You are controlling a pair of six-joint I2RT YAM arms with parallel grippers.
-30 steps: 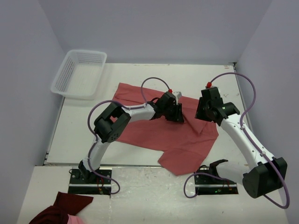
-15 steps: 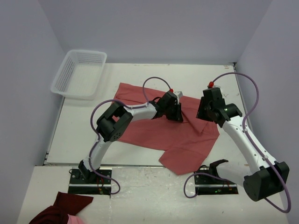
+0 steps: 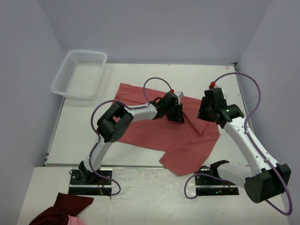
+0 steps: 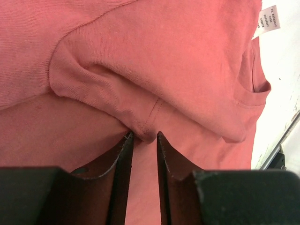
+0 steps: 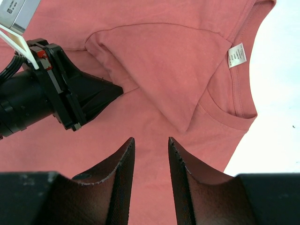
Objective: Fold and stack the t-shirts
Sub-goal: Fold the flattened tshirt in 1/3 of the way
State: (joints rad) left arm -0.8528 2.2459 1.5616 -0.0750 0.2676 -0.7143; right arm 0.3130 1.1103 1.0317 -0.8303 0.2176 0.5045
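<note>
T-shirt [image 3: 154, 136]: 1, salmon-red, spread on the table [image 3: 79, 136]. Left gripper [image 4: 144, 136]: 1, jaws part open at a raised fold of it. Right gripper [image 5: 151, 139]: 1, jaws apart over the cloth near the collar, gripping nothing. Basket [image 3: 79, 74]: 1. Maroon bundle [image 3: 61, 211]: 1.

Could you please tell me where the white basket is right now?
In the top view, the white basket sits at the far left corner of the table, apart from the t-shirt, whose nearest corner lies to its right.
</note>
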